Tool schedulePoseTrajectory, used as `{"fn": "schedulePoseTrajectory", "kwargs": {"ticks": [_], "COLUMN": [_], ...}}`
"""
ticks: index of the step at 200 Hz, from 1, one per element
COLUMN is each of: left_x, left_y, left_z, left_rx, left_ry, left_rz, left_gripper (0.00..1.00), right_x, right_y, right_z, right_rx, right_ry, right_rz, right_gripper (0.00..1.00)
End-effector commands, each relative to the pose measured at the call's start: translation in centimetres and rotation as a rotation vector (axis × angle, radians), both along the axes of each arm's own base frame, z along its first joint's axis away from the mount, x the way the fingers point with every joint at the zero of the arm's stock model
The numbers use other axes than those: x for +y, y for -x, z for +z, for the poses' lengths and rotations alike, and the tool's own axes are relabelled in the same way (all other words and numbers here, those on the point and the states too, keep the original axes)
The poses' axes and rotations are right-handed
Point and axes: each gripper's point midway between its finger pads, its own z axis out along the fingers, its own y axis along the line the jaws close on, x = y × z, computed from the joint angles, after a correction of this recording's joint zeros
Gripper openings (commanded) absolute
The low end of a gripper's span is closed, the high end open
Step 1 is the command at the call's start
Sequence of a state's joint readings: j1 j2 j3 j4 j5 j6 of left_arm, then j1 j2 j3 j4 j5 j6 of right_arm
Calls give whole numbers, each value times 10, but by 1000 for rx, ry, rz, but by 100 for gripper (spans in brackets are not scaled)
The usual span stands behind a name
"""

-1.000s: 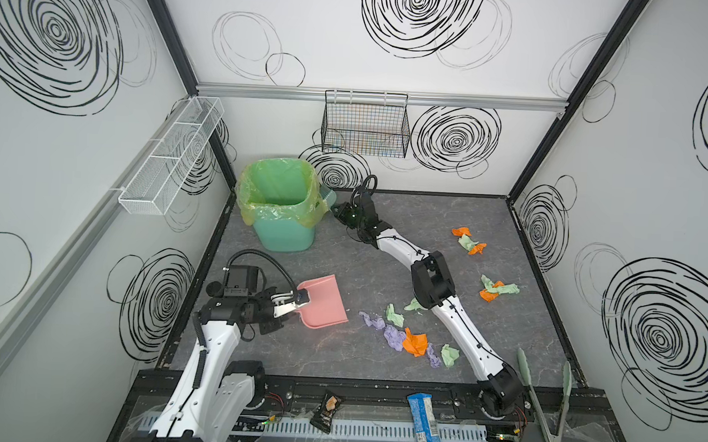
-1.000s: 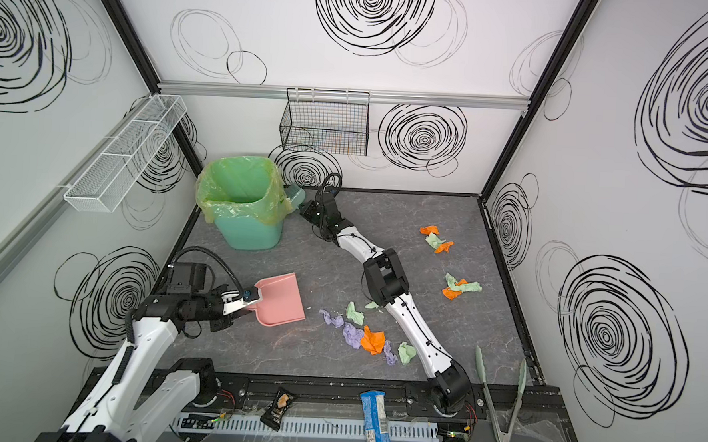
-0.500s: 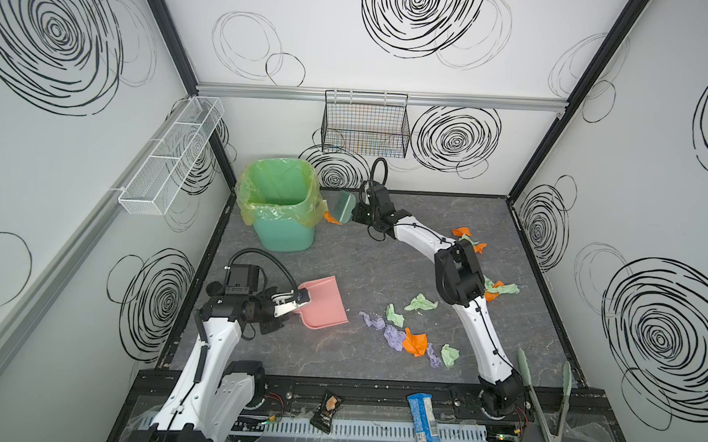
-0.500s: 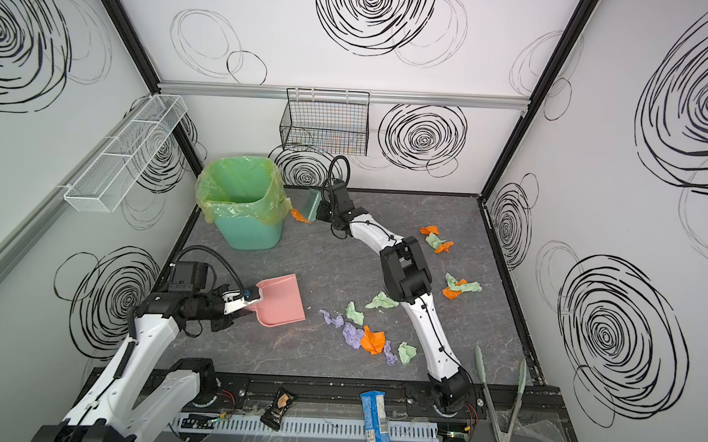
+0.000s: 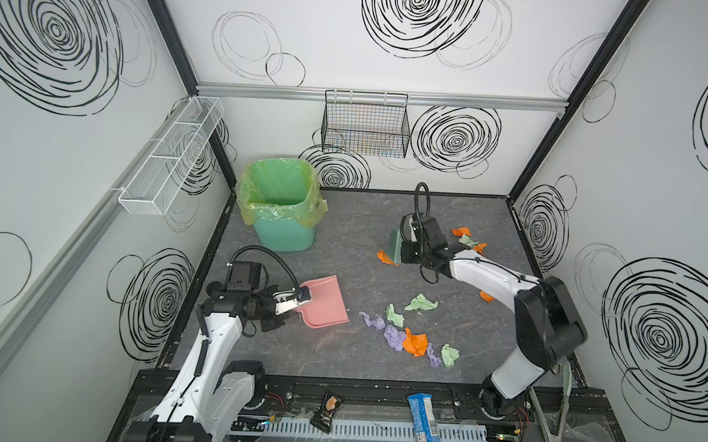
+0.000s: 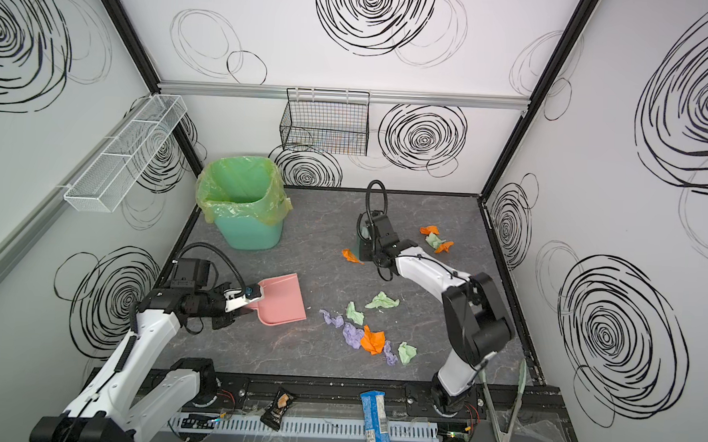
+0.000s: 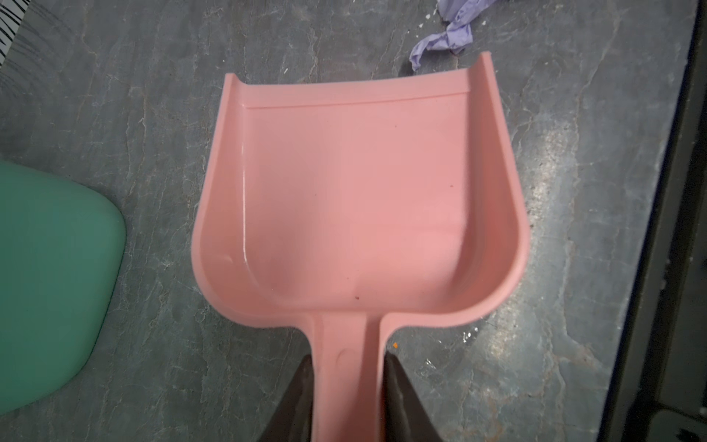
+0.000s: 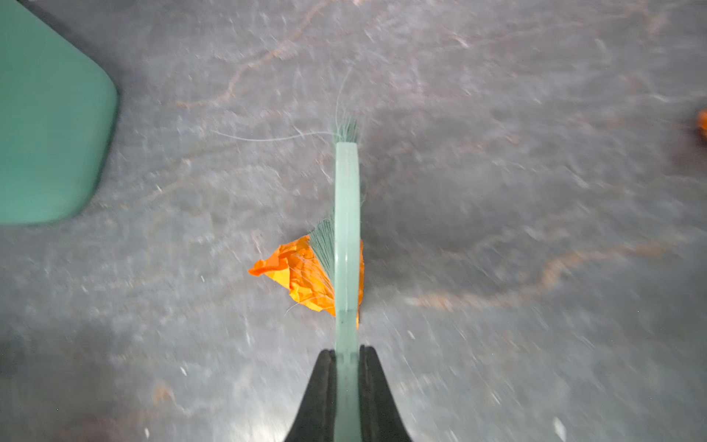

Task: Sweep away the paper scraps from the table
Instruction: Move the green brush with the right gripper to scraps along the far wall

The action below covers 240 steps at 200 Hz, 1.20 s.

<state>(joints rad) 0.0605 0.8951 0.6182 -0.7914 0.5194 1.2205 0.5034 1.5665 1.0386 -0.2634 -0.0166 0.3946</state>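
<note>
across the worktop [image 5: 351, 238] the paper scraps [image 5: 414, 341] lie unswept, most near the front, some far right. left pincer [image 7: 347, 365] is clamped on the empty pink dustpan [image 7: 355, 191]; right pincer [image 8: 347, 354] is clamped on a green brush [image 8: 346, 229], bristles touching one orange scrap [image 8: 302, 275].

Left arm [image 5: 217, 335], right arm [image 5: 486, 279]: white links, black joints, looped black cables, dark tapered jaws.

About twelve paper scraps [image 5: 416, 342], one dustpan [image 5: 323, 301], one brush [image 5: 395, 246], one bin [image 5: 287, 237].
</note>
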Motion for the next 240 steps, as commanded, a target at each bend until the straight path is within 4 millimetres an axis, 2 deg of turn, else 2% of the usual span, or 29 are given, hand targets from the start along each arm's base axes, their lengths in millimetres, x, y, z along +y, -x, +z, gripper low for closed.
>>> {"fn": "schedulePoseTrajectory", "kwargs": {"ticks": [1, 21, 34, 47, 55, 69, 91, 115, 147, 172, 190, 204, 240], "left_x": [-6, -9, -11, -14, -16, -19, -22, -21, -21, -23, -23, -22, -21], "left_y": [-9, -12, -15, -18, -19, -19, -18, -16, -14, -12, -11, -10, -9], "left_z": [11, 12, 14, 17, 19, 22, 24, 21, 21, 21, 19, 15, 6], "left_rx": [-31, -29, -33, -36, -37, -36, -40, -40, -38, -46, -47, -47, -38], "left_ry": [20, 24, 30, 40, 48, 61, 68, 65, 70, 82, 84, 82, 79], "left_rz": [-19, -27, -31, -34, -39, -42, -45, -37, -28, -29, -29, -27, -34], "left_gripper": [0, 0, 0, 0, 0, 0, 0, 0, 0, 0, 0, 0, 0], "right_x": [-43, -55, -64, -86, -101, -128, -153, -164, -174, -184, -189, -189, -184], "right_y": [54, 74, 79, 80, 77, 66, 31, -17, -82, -123, -140, -145, -128], "right_z": [10, 66, 115, 161, 178, 189, 176, 150, 115, 95, 78, 68, 20], "right_rx": [53, -56, -192, -307, -343, -350, -309, -273, -211, -115, -56, -36, 51], "right_ry": [144, 103, 64, 65, 105, 211, 379, 608, 926, 1097, 1170, 1185, 1189], "right_rz": [-3, 10, -10, -86, -135, -200, -252, -286, -213, -185, -145, -104, 17], "right_gripper": [0, 0, 0, 0, 0, 0, 0, 0, 0, 0, 0, 0, 0]}}
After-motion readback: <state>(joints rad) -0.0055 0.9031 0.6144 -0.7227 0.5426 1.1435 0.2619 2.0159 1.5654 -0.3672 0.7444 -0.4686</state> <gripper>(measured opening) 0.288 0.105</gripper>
